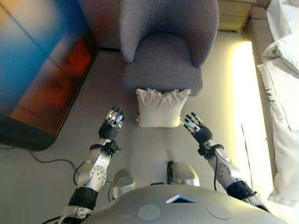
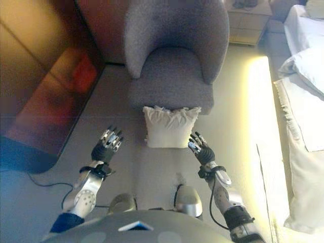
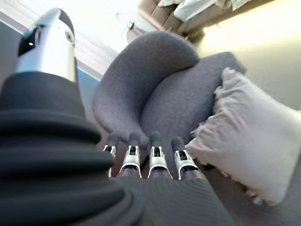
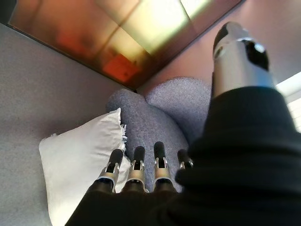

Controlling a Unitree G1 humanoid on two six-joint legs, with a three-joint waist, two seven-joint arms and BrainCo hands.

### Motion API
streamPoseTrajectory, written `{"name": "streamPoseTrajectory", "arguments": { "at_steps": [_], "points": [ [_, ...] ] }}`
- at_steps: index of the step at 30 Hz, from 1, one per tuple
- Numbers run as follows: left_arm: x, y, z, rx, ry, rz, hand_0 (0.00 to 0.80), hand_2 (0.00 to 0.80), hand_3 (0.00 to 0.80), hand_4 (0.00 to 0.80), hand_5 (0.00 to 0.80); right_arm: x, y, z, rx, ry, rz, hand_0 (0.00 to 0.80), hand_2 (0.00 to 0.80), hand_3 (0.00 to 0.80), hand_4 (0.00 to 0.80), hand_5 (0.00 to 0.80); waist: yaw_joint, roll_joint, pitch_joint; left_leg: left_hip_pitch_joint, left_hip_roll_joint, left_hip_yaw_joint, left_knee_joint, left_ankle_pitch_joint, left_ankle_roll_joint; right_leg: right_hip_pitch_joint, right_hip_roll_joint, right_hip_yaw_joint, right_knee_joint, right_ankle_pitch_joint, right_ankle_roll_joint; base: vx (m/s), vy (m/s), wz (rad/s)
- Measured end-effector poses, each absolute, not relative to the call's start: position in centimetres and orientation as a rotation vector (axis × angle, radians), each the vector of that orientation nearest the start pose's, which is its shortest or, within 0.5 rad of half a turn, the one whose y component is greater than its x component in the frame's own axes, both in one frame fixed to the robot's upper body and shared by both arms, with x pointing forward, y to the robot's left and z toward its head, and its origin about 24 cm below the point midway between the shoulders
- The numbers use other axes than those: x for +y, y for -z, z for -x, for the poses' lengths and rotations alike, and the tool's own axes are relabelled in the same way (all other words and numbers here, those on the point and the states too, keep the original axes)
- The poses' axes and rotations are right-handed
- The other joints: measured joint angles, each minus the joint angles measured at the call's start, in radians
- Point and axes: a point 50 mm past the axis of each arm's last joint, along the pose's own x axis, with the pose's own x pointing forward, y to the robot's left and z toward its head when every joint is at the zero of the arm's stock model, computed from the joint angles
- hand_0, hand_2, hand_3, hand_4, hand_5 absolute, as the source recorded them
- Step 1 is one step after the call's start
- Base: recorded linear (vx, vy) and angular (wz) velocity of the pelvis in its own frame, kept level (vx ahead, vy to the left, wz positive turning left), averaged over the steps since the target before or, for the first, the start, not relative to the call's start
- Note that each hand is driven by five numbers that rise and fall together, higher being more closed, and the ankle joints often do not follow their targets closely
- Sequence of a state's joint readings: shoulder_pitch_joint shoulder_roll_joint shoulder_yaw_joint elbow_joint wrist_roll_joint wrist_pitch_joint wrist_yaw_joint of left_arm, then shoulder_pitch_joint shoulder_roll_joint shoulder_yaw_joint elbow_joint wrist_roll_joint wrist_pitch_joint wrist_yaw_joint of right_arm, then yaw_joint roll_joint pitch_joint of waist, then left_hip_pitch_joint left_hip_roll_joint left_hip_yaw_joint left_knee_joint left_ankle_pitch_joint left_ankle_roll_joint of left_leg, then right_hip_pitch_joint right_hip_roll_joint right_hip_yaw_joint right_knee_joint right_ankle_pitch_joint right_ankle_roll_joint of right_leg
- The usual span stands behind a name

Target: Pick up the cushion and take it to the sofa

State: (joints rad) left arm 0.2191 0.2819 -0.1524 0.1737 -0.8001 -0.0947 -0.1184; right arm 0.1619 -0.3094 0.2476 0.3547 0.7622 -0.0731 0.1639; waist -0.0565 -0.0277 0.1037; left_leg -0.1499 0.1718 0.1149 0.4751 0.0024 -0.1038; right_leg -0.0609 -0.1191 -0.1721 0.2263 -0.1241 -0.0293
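A cream cushion (image 1: 161, 108) with a frilled top edge leans upright on the floor against the front of a grey armchair (image 1: 164, 60). It also shows in the left wrist view (image 3: 249, 146) and the right wrist view (image 4: 80, 160). My left hand (image 1: 112, 123) is open, fingers straight, on the cushion's left side with a gap between. My right hand (image 1: 197, 128) is open on the cushion's right side, close to its lower corner, not touching. Both hands are empty.
A large dark glossy panel (image 1: 42, 65) stands along the left. A bed with white bedding (image 1: 282, 79) runs along the right edge. A wooden cabinet (image 1: 236, 14) stands behind the armchair at the far right. Pale floor (image 1: 140, 154) lies between me and the cushion.
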Motion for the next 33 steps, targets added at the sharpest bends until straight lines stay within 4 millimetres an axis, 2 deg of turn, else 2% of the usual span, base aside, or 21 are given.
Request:
{"name": "streamPoseTrajectory", "arguments": {
  "at_steps": [4,6,8,10,11,12,13,14,15,17,19,20,21,23,24,25,27,29,30,31,33],
  "points": [
    [19.0,3.2,-19.0,0.296,0.026,0.526,0.000,0.000,0.000,0.000,0.000,-18.4,6.3,-18.3,0.459,-0.090,-0.452,0.000,0.000,0.000,0.000,0.000,0.069,0.036,0.024,-0.030,0.000,0.019,-0.303,0.015,-0.006,0.063,0.029,0.005,-0.054,-0.007,0.011,0.476,0.081,-0.02],
    [19.0,3.3,-19.0,0.298,0.025,0.527,0.000,0.000,0.000,0.000,0.000,-18.4,6.4,-18.1,0.464,-0.085,-0.454,0.000,0.000,0.000,0.000,0.000,0.099,0.049,0.036,-0.036,-0.001,0.018,-0.423,0.045,-0.017,0.089,0.030,0.030,-0.059,-0.019,0.030,0.481,0.080,-0.31],
    [19.1,3.4,-18.7,0.303,0.021,0.531,0.000,0.000,0.000,0.000,0.000,-18.5,6.8,-17.5,0.481,-0.076,-0.456,0.000,0.000,0.000,0.000,0.000,0.134,0.062,0.039,-0.036,0.001,0.016,-0.460,0.046,-0.016,0.125,0.024,0.073,-0.070,-0.039,0.061,0.403,0.103,-0.56],
    [19.3,3.6,-18.4,0.306,0.016,0.535,0.000,0.000,0.000,0.000,0.000,-18.7,6.9,-17.0,0.491,-0.072,-0.453,0.000,0.000,0.000,0.000,0.000,0.137,0.089,0.030,-0.032,-0.002,0.018,-0.438,0.048,-0.029,0.160,0.010,0.100,-0.085,-0.063,0.102,0.420,0.168,-0.56],
    [19.6,3.6,-18.4,0.304,0.009,0.533,0.000,0.000,0.000,0.000,0.000,-18.4,7.1,-16.7,0.502,-0.073,-0.461,0.000,0.000,0.000,0.000,0.000,0.150,0.074,0.028,-0.032,-0.028,0.035,-0.401,0.071,-0.020,0.184,-0.021,0.122,-0.116,-0.068,0.111,0.493,0.250,-0.59],
    [19.8,3.4,-18.5,0.292,0.006,0.530,0.000,0.000,0.000,0.000,0.000,-18.2,7.2,-16.6,0.505,-0.078,-0.468,0.000,0.000,0.000,0.000,0.000,0.154,0.058,0.027,-0.031,-0.047,0.060,-0.388,0.083,-0.003,0.190,-0.041,0.126,-0.110,-0.073,0.116,0.358,0.202,-0.50],
    [20.2,3.0,-18.8,0.276,0.007,0.519,0.000,0.000,0.000,0.000,0.000,-17.9,7.2,-16.6,0.502,-0.079,-0.480,0.000,0.000,0.000,0.000,0.000,0.155,0.041,0.030,-0.032,-0.064,0.064,-0.371,0.116,0.059,0.207,-0.046,0.121,-0.108,-0.076,0.120,0.364,0.221,-0.36],
    [20.6,2.6,-19.1,0.263,0.007,0.503,0.000,0.000,0.000,0.000,0.000,-17.2,7.3,-16.6,0.502,-0.079,-0.502,0.000,0.000,0.000,0.000,0.000,0.156,0.013,0.032,-0.035,-0.092,0.074,-0.341,0.090,0.072,0.221,-0.061,0.113,-0.101,-0.086,0.120,0.312,0.204,-0.13],
    [20.8,2.4,-19.5,0.258,0.013,0.491,0.000,0.000,0.000,0.000,0.000,-16.8,7.2,-16.8,0.494,-0.085,-0.514,0.000,0.000,0.000,0.000,0.000,0.158,0.001,0.037,-0.042,-0.109,0.074,-0.296,0.060,0.082,0.242,-0.072,0.089,-0.107,-0.083,0.118,0.295,0.204,-0.08],
    [20.7,2.0,-20.1,0.241,0.022,0.491,0.000,0.000,0.000,0.000,0.000,-16.4,6.8,-17.7,0.475,-0.091,-0.520,0.000,0.000,0.000,0.000,0.000,0.159,0.003,0.043,-0.036,-0.127,0.071,-0.241,0.004,0.096,0.264,-0.097,0.082,-0.094,-0.059,0.150,0.267,0.218,0.01],
    [20.5,1.5,-20.8,0.217,0.036,0.490,0.000,0.000,0.000,0.000,0.000,-16.0,6.3,-18.4,0.455,-0.105,-0.522,0.000,0.000,0.000,0.000,0.000,0.163,0.009,0.046,-0.031,-0.147,0.070,-0.218,-0.031,0.108,0.244,-0.113,0.081,-0.031,-0.057,0.153,0.319,0.290,0.07],
    [20.5,1.6,-20.9,0.217,0.034,0.489,0.000,0.000,0.000,0.000,0.000,-15.8,6.2,-18.7,0.446,-0.112,-0.523,0.000,0.000,0.000,0.000,0.000,0.170,0.015,0.050,-0.017,-0.150,0.076,-0.216,-0.046,0.115,0.218,-0.124,0.082,0.045,-0.056,0.155,0.324,0.249,-0.05],
    [20.8,1.9,-20.8,0.231,0.023,0.485,0.000,0.000,0.000,0.000,0.000,-15.6,6.0,-19.1,0.436,-0.118,-0.527,0.000,0.000,0.000,0.000,0.000,0.171,0.024,0.053,-0.001,-0.153,0.078,-0.218,-0.061,0.125,0.164,-0.141,0.080,0.171,-0.049,0.154,0.236,0.147,-0.01],
    [21.2,2.1,-20.6,0.243,0.014,0.472,0.000,0.000,0.000,0.000,0.000,-15.0,6.1,-18.9,0.440,-0.119,-0.549,0.000,0.000,0.000,0.000,0.000,0.169,0.027,0.051,0.037,-0.164,0.081,-0.237,-0.073,0.140,0.131,-0.170,0.075,0.292,-0.011,0.143,0.247,0.065,0.03],
    [21.5,2.0,-20.7,0.239,0.009,0.465,0.000,0.000,0.000,0.000,0.000,-14.8,6.1,-18.9,0.441,-0.123,-0.552,0.000,0.000,0.000,0.000,0.000,0.181,0.025,0.047,0.045,-0.165,0.088,-0.243,-0.081,0.146,0.107,-0.185,0.059,0.326,0.009,0.124,0.258,-0.043,-0.14],
    [21.8,2.0,-20.6,0.235,-0.003,0.462,0.000,0.000,0.000,0.000,0.000,-14.7,6.1,-19.0,0.440,-0.125,-0.549,0.000,0.000,0.000,0.000,0.000,0.187,0.022,0.044,0.052,-0.166,0.097,-0.251,-0.079,0.149,0.096,-0.199,0.034,0.337,0.012,0.121,0.199,-0.085,-0.18],
    [22.5,2.0,-20.4,0.236,-0.025,0.450,0.000,0.000,0.000,0.000,0.000,-14.9,6.1,-19.2,0.439,-0.122,-0.543,0.000,0.000,0.000,0.000,0.000,0.186,0.020,0.038,0.061,-0.161,0.105,-0.271,-0.076,0.149,0.079,-0.216,-0.018,0.281,-0.002,0.125,0.173,-0.174,-0.21],
    [22.9,2.4,-19.8,0.259,-0.047,0.444,0.000,0.000,0.000,0.000,0.000,-15.0,6.1,-19.6,0.439,-0.124,-0.534,0.000,0.000,0.000,0.000,0.000,0.179,0.026,0.040,0.092,-0.155,0.111,-0.298,-0.070,0.140,0.076,-0.235,-0.056,0.134,-0.012,0.150,0.164,-0.198,-0.38],
    [22.8,2.6,-19.7,0.264,-0.049,0.446,0.000,0.000,0.000,0.000,0.000,-15.0,6.0,-19.8,0.432,-0.130,-0.530,0.000,0.000,0.000,0.000,0.000,0.167,0.028,0.038,0.097,-0.149,0.106,-0.306,-0.074,0.136,0.059,-0.241,-0.056,0.087,-0.003,0.162,0.193,-0.206,-0.28],
    [22.9,2.7,-19.5,0.262,-0.058,0.445,0.000,0.000,0.000,0.000,0.000,-14.9,6.1,-19.7,0.437,-0.139,-0.530,0.000,0.000,0.000,0.000,0.000,0.153,0.025,0.032,0.107,-0.145,0.108,-0.321,-0.076,0.129,0.040,-0.252,-0.054,0.011,0.021,0.189,0.193,-0.170,-0.02],
    [23.1,2.7,-19.4,0.261,-0.064,0.441,0.000,0.000,0.000,0.000,0.000,-14.8,6.1,-19.6,0.443,-0.149,-0.531,0.000,0.000,0.000,0.000,0.000,0.122,0.007,0.023,0.107,-0.139,0.097,-0.330,-0.068,0.110,0.016,-0.261,-0.044,-0.080,0.077,0.220,0.275,-0.227,0.08]
  ]
}}
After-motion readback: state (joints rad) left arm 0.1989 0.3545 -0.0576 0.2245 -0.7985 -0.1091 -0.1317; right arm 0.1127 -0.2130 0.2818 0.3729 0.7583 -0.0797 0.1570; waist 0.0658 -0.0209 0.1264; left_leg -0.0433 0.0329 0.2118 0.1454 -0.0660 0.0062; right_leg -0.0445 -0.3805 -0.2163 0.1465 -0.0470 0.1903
